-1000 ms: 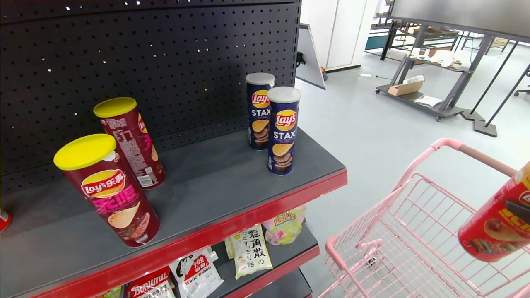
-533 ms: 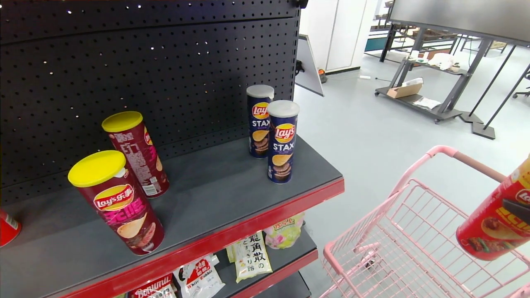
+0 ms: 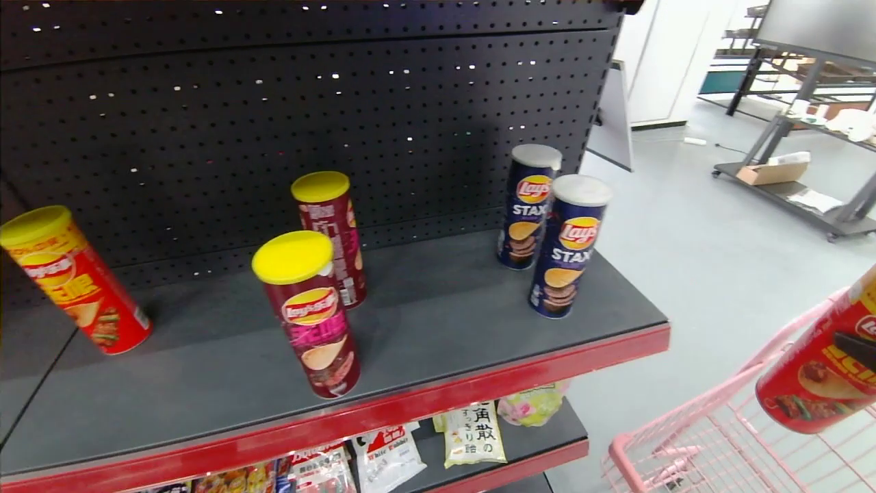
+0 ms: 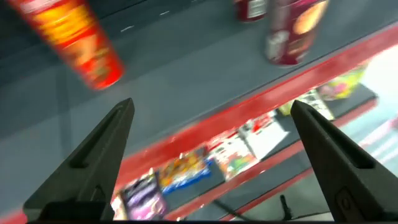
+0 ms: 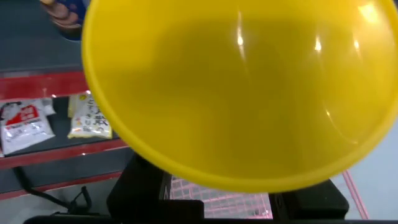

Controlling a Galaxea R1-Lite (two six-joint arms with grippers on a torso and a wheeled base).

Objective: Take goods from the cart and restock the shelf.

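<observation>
I count six chip cans: five on the shelf (image 3: 438, 329) and one in my right jaws. That sixth one, the held red can (image 3: 818, 373), hangs tilted off the shelf's right end, over the rim of the pink cart (image 3: 684, 445), with one dark finger (image 3: 855, 348) across its side. From the right wrist its yellow lid (image 5: 242, 87) faces the camera, and the jaws are closed firmly on the can body behind it. On the shelf, one shelved red can (image 3: 72, 281) with a yellow lid stands at the left end, near the pegboard back (image 3: 205, 123). Two maroon cans with yellow lids sit around the middle: the front maroon can (image 3: 308, 315) is close to the red front edge, and the rear maroon can (image 3: 330, 236) is behind it, near the back. Two dark blue cans with grey lids stand toward the right end, the rear blue can (image 3: 530, 205) by the back and the front blue can (image 3: 568, 246) just beside it, nearer the right front corner; I cannot tell if they touch. My left jaws are spread wide with nothing between them, out in front of the shelf's front edge. Several snack bags (image 3: 472, 435) lie on the lower shelf (image 3: 547, 438); the upper shelf hides some of them, so I cannot count them.
</observation>
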